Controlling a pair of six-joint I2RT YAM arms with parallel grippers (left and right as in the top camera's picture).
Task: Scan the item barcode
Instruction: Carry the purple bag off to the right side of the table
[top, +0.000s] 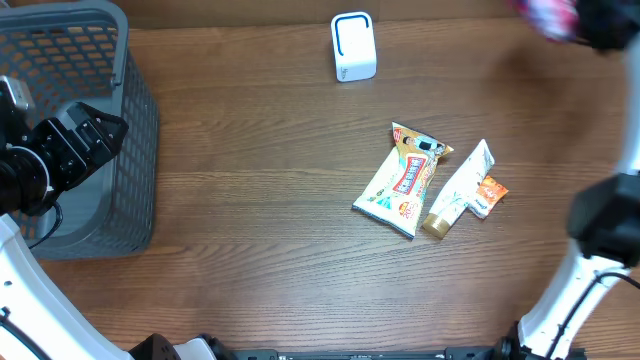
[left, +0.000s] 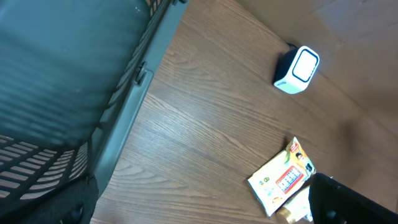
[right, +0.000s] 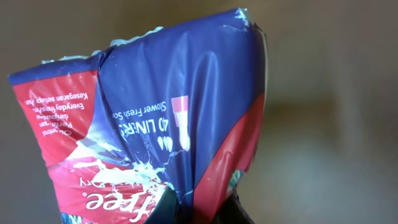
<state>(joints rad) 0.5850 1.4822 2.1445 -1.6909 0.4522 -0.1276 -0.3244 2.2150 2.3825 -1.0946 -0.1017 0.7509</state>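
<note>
My right hand (right: 200, 210) is clamped on the blue-and-red pouch (right: 168, 118), held in the air near the far right corner of the dark wooden table (top: 260, 200). My left hand (top: 92, 135) hangs wide open over the grey basket (top: 140, 150) at the left edge. The white scanner (top: 353, 46) stands by the far edge. A snack packet (top: 402, 180) and a tube (top: 462, 190) lie side by side toward the right.

Dark brown wooden table (top: 250, 200) with fine lengthwise grain, filling the overhead view. A paler tan strip (top: 250, 10) borders its far edge. Soft, even light.
</note>
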